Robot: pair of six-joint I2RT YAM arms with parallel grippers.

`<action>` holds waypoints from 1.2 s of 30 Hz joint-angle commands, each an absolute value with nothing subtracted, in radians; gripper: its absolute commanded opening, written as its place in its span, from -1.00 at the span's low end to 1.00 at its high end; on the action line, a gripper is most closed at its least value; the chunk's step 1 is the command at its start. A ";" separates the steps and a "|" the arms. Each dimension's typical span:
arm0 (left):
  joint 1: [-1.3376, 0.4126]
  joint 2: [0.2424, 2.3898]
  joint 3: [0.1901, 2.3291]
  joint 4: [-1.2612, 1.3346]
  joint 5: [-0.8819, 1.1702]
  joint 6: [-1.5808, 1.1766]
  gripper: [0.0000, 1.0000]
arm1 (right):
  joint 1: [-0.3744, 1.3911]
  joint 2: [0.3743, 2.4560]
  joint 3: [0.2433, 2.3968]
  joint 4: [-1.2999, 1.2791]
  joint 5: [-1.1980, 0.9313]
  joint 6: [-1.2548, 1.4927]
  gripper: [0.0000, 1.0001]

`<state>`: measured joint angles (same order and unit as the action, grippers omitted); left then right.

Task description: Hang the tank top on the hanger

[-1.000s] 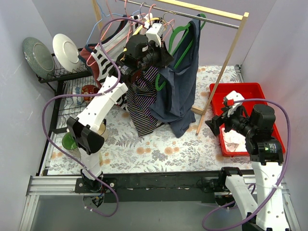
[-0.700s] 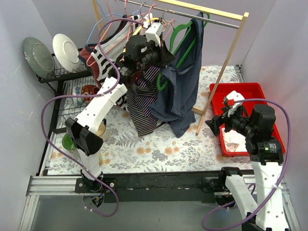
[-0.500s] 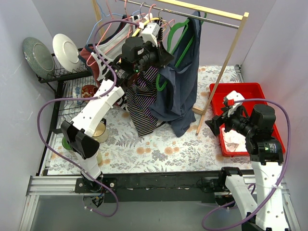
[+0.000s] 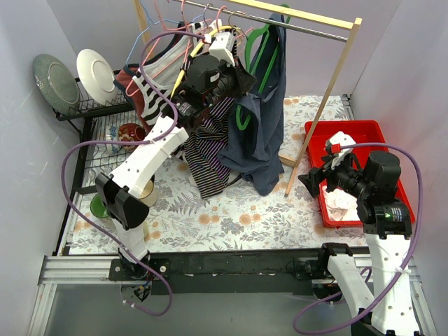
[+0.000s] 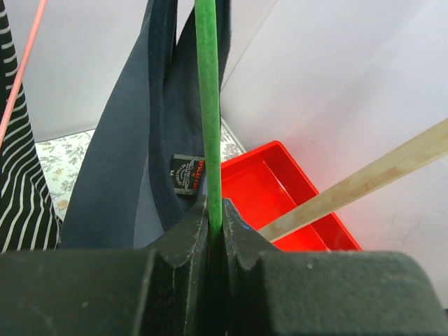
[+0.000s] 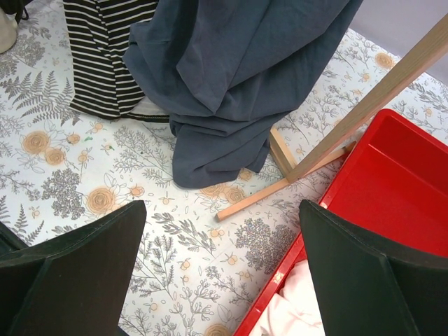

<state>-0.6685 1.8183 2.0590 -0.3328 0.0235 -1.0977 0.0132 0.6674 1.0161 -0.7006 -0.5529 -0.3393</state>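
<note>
The left gripper is clamped on the thin green plastic clothes hanger, whose bar rises straight up from the jaws. The dark navy sleeveless tank top drapes from it just beyond, its hem pooled on the table. The hook seems close to the metal rail; whether it has caught, I can't tell. The right gripper gapes wide, well apart.

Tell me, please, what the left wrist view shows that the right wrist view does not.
Only the left wrist: the left gripper shut on the hanger, and the tank top's neck label. Only the right wrist: the open right gripper, the top's hem crumpled on the table, white cloth in the bin. Both: the tank top, bin, table and wooden post.
</note>
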 commanded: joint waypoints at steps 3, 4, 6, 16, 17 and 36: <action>-0.683 1.842 2.183 -0.287 -0.061 -1.103 -1.00 | 0.011 0.663 1.009 -0.664 -0.571 -0.324 0.97; -0.684 1.856 2.198 -0.288 -0.066 -1.103 -1.00 | 0.009 0.661 1.009 -0.663 -0.569 -0.325 0.97; -0.686 1.871 2.212 -0.298 -0.077 -1.112 -1.00 | 0.009 0.658 1.008 -0.666 -0.568 -0.324 0.97; -0.696 1.910 2.237 -0.311 -0.089 -1.114 -1.00 | 0.011 0.646 0.999 -0.666 -0.565 -0.327 0.97; -0.698 1.910 2.238 -0.313 -0.089 -1.112 -1.00 | 0.009 0.646 0.999 -0.666 -0.566 -0.327 0.97; -0.698 1.671 2.019 -0.299 0.063 -1.046 0.30 | 0.011 0.643 1.042 -0.699 -0.528 -0.348 0.97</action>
